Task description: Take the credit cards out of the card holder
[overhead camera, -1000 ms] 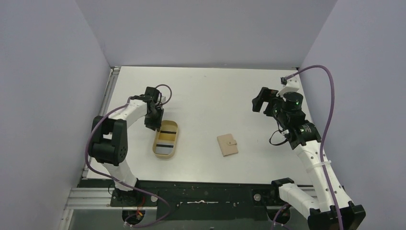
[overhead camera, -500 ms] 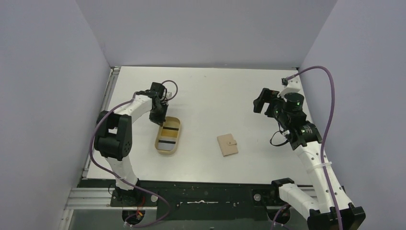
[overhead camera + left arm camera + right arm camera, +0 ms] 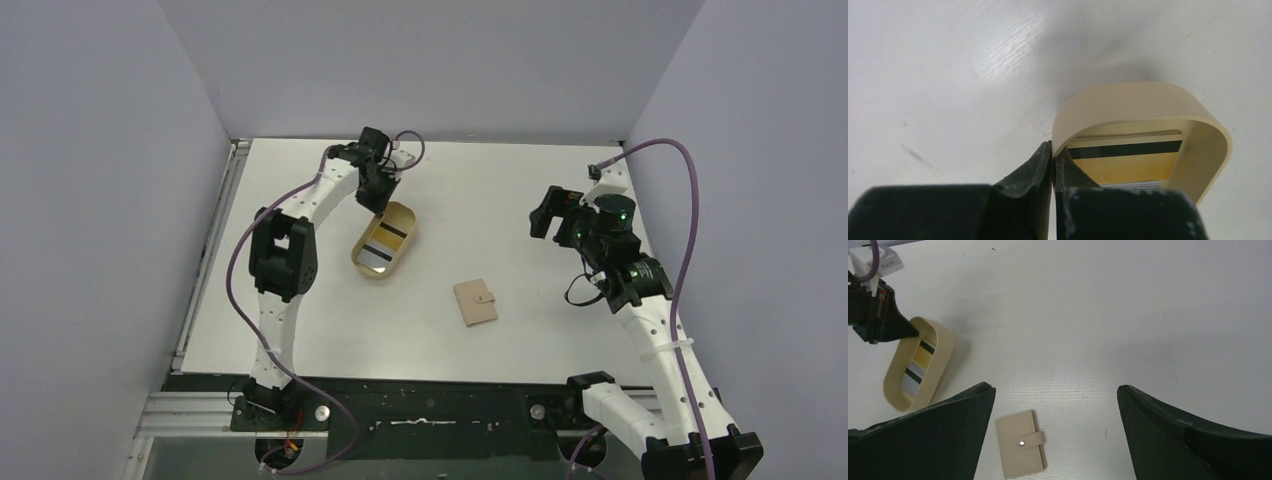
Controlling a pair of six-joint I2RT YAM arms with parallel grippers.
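Observation:
The card holder [image 3: 475,302], a tan wallet with its strap snapped, lies flat and closed on the white table; the right wrist view shows it too [image 3: 1020,445]. Two credit cards [image 3: 382,245] lie inside an oval tan tray [image 3: 372,274]: a yellow one with a black stripe [image 3: 1128,165] and a pale one [image 3: 1133,184]. My left gripper [image 3: 1053,150] is shut on the tray's rim [image 3: 1128,97] at its far end [image 3: 378,205]. My right gripper [image 3: 1055,388] hangs open above the table, up and to the right of the wallet [image 3: 548,212], holding nothing.
Purple-grey walls close in the table on the left, back and right. The left arm's links stretch along the table's left side toward the back. The arm bases and a black rail run along the near edge.
My left gripper shut on the tray's rim and carried the tray with its cards away from the near left toward the back and right, turning it. The right arm and wallet stayed put.

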